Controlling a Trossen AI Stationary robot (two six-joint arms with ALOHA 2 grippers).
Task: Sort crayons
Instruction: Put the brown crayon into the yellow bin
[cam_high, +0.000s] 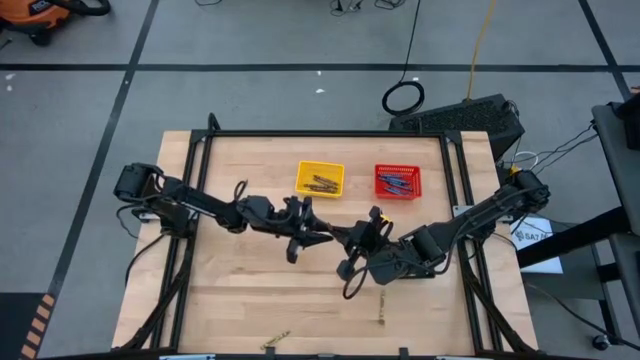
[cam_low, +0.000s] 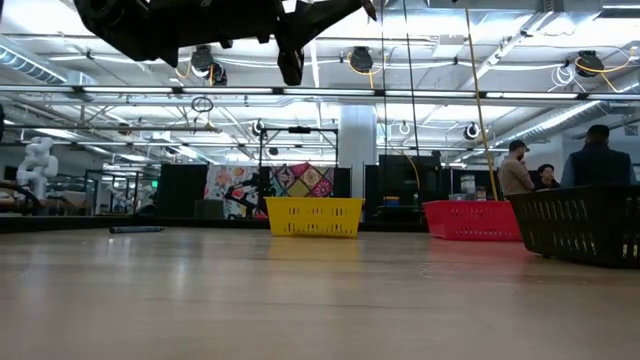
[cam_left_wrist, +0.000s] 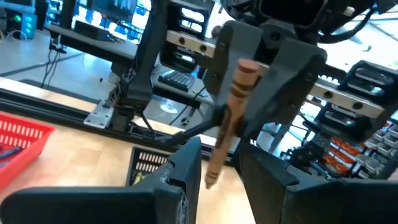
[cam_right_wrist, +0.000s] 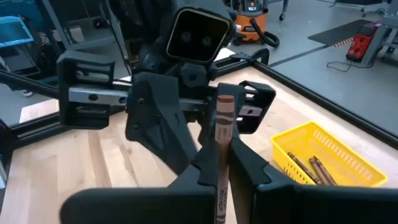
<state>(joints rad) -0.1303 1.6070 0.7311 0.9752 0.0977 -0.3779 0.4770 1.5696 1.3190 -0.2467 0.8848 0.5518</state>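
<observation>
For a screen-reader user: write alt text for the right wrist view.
The right gripper is shut on a brown crayon, held upright in front of the left gripper, whose jaws are open. A yellow basket with brown crayons sits on the wooden table.

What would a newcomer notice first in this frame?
Mid-table, the two arms meet: the right gripper is shut on a brown crayon, held up between the open fingers of the left gripper. Behind them sit a yellow basket and a red basket, both holding crayons.
</observation>
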